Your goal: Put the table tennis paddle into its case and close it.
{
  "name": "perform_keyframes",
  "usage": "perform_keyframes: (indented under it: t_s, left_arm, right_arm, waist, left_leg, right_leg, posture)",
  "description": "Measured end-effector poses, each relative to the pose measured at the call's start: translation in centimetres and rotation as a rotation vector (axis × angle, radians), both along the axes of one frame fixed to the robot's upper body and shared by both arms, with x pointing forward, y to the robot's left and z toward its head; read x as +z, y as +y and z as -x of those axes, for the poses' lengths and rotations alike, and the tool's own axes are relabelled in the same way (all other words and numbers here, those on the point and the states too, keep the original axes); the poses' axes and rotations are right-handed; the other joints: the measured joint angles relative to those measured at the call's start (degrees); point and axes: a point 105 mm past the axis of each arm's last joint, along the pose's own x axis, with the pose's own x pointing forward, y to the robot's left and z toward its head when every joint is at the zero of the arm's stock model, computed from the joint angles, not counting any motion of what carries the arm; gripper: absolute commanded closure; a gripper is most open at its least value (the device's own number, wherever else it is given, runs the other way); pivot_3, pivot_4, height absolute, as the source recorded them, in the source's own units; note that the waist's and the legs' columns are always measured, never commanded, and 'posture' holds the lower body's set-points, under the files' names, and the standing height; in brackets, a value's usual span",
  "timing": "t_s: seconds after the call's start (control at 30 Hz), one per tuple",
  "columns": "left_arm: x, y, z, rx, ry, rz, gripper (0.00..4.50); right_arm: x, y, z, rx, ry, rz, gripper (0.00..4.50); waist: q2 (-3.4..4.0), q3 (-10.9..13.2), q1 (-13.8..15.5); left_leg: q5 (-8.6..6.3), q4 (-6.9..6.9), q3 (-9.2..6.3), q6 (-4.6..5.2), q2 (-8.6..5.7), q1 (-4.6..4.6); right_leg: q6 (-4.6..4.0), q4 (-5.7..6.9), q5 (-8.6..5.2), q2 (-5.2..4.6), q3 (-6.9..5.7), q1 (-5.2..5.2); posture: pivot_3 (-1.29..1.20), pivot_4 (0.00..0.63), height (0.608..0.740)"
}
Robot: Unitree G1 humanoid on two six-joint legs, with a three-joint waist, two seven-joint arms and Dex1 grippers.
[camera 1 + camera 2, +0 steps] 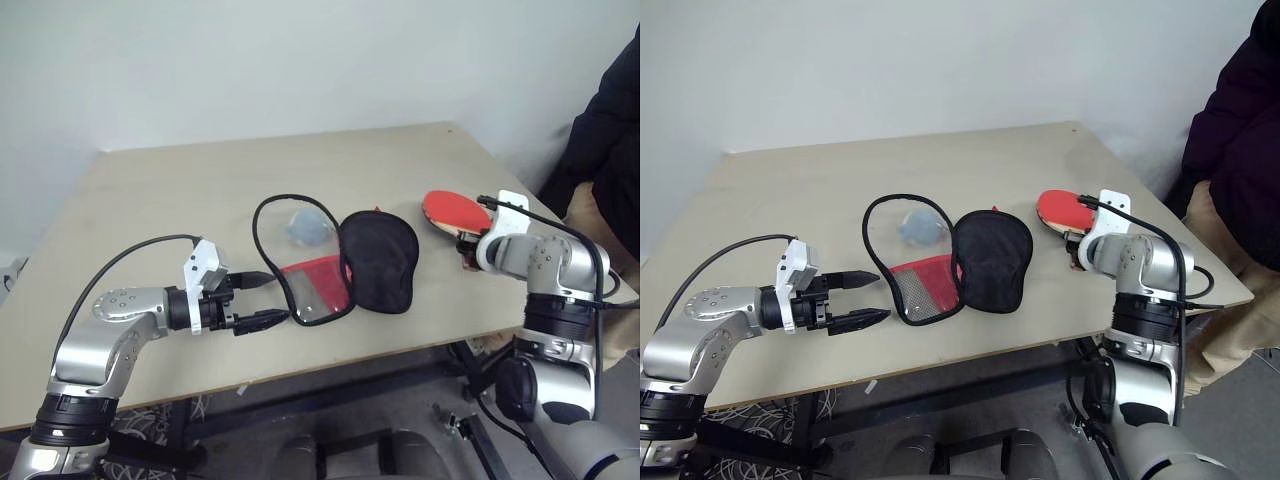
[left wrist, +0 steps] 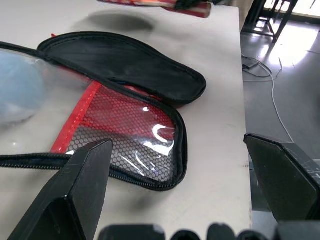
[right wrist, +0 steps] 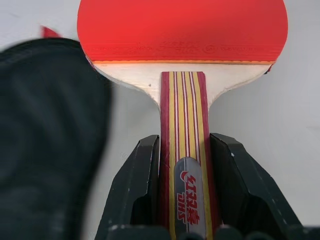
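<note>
1. The right hand [image 3: 182,192] is gripping the paddle [image 1: 455,212] by its handle, fingers [image 3: 137,185] pressed against both sides, the red face pointing away from the wrist.
2. The paddle is hanging just above the surface [image 1: 180,200], near its right edge, beside the case [image 1: 335,262].
3. The case is lying unzipped and spread flat, black half toward the paddle, clear half with the red panel toward the left hand [image 1: 262,300].
4. The left hand is hovering wide open and empty, just beside the clear half.
5. The step looks like carrying the paddle over; next, laying it on the open black half, probably with the left hand steadying the case.
</note>
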Motion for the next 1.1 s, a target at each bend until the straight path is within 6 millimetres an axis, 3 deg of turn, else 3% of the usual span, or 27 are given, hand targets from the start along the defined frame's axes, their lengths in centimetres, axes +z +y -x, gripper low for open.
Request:
perform_keyframes:
  t_s: [0.27, 0.5, 0.8, 1.1]
  left_arm:
    - [0.1, 0.0, -0.1, 0.002, -0.003, -0.001, 0.0]
    - [0.1, 0.1, -0.1, 0.011, -0.006, -0.001, 0.0]
    - [0.0, 0.2, -0.1, 0.019, -0.002, -0.002, 0.0]
    - [0.1, 0.3, 0.1, 0.032, -0.001, 0.0, 0.0]
  right_arm:
    - [0.4, 6.4, 0.6, 0.119, 0.044, -0.047, 3.27]
    - [0.8, 9.8, 2.0, 0.227, 0.061, -0.04, 3.27]
    - [0.2, 12.0, 2.8, 0.292, 0.077, -0.022, 3.27]
    - [-0.6, 11.0, 2.8, 0.261, 0.1, 0.017, 3.27]
  waist:
    - [0.01, 0.0, 0.02]
    - [0.0, -0.01, -0.01]
    - [0.0, -0.01, -0.01]
    - [-0.02, -0.02, -0.02]
  left_leg:
    - [0.0, -0.02, 0.17, 0.0, 0.01, -0.08]
    - [0.0, -0.02, 0.24, 0.0, 0.01, -0.1]
    - [0.0, -0.02, 0.36, 0.0, 0.04, -0.1]
    - [0.0, -0.03, 0.9, -0.01, 0.09, -0.04]
  right_leg:
    - [0.01, 0.03, 0.01, 0.02, 0.19, -0.18]
    - [0.01, 0.04, 0.02, 0.03, 0.26, -0.23]
    - [0.01, 0.05, 0.02, 0.05, 0.3, -0.25]
    - [0.0, 0.06, 0.03, 0.06, 0.44, -0.29]
  posture:
    - [0.0, 0.0, 0.74]
    - [0.0, 0.0, 0.74]
    - [0.0, 0.0, 0.74]
    - [0.0, 0.0, 0.74]
